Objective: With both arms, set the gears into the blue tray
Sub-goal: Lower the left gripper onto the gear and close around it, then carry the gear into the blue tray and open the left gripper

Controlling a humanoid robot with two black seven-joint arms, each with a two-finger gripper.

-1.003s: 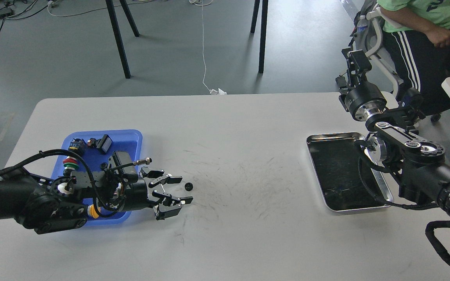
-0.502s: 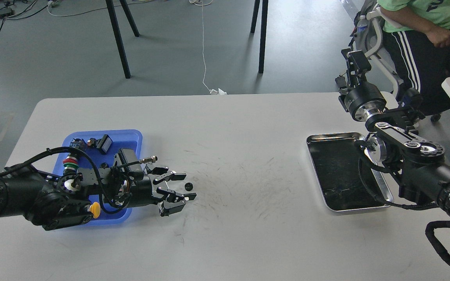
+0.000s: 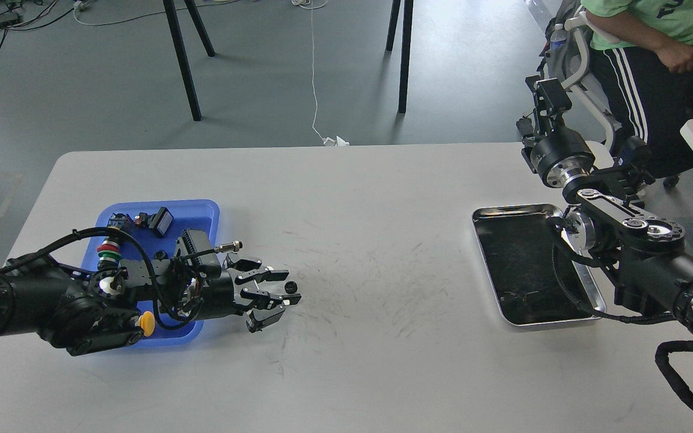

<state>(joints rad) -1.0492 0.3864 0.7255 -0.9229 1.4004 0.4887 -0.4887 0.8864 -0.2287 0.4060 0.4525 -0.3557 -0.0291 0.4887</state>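
Because our left gripper has its fingers spread around the gear rather than clamped on it, the pick could fail at the squeeze. The gear lies flat on the table, just right of the blue tray, and sits between the fingertips near their ends. From this view we cannot tell whether either finger touches it.

We judge the main risk to be a push: such a small, thin disc gives little edge to grip, and if one finger reaches it first it may slide or flick out across the table. Closing too high could pass over it, and too low could scrape the table.

The tray already holds push-buttons and our own arm lies over it, so a drop there could land on the clutter or bounce off the rim.

We see no second gear. Our right gripper is raised beyond the silver tray, well away; its fingers are too dark to tell apart.
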